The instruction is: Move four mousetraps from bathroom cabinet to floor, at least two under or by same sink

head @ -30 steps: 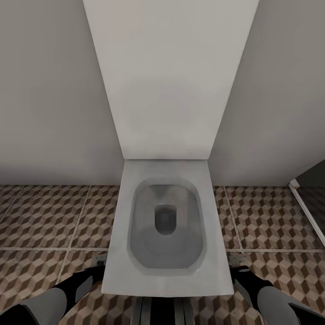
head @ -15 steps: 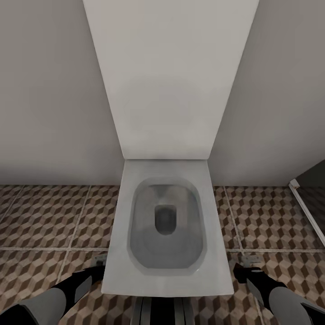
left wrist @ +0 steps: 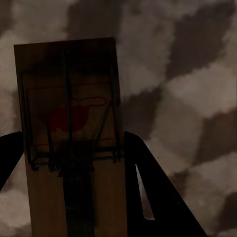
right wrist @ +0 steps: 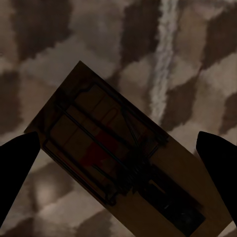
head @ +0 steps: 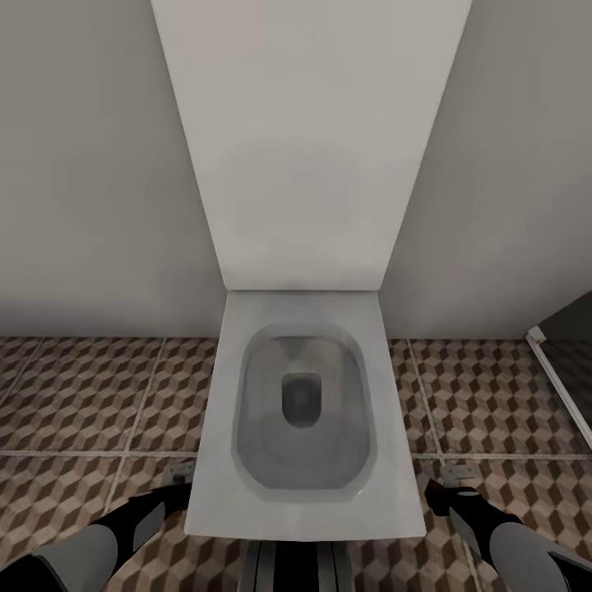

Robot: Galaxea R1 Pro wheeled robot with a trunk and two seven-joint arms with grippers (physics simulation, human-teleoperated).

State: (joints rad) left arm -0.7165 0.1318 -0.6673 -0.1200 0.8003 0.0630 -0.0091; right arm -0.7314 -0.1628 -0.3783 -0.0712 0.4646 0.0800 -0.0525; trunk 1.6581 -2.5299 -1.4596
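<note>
While the left fingers point(left wrist: 148, 182) pinched the left mousetrap point(left wrist: 69, 98), the right pair stood wide around the right mousetrap point(right wrist: 113, 153).
Left gripper point(left wrist: 73, 140): fingers against both long edges of the board, low over the bathroom floor point(left wrist: 187, 74), probably for setting it down. Right gripper point(right wrist: 118, 138): board between the tips, apparently flat on the tiles, likely let go. A toilet point(head: 300, 411) stood between the arms.
</note>
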